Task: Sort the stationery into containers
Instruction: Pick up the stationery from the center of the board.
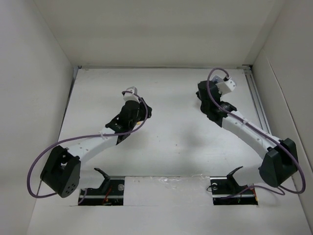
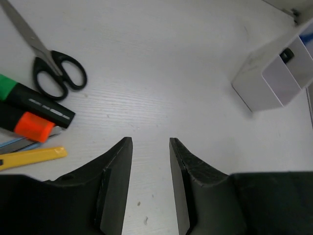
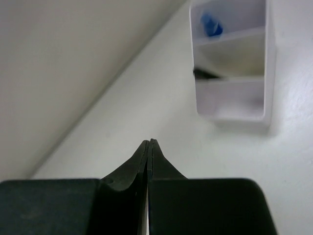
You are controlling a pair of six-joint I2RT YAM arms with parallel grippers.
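Facing the table (image 2: 161, 58), the left gripper (image 2: 150, 142) holds its jaws apart with nothing between them. Scissors (image 2: 56, 73), green highlighter (image 2: 10, 87), orange highlighter (image 2: 32, 126), light-blue pen (image 2: 19, 144) and yellow utility knife (image 2: 32, 156) lie at the frame's left edge. The white bin (image 2: 264, 83) stands at upper right. The right gripper (image 3: 149, 142) is fully closed on nothing.
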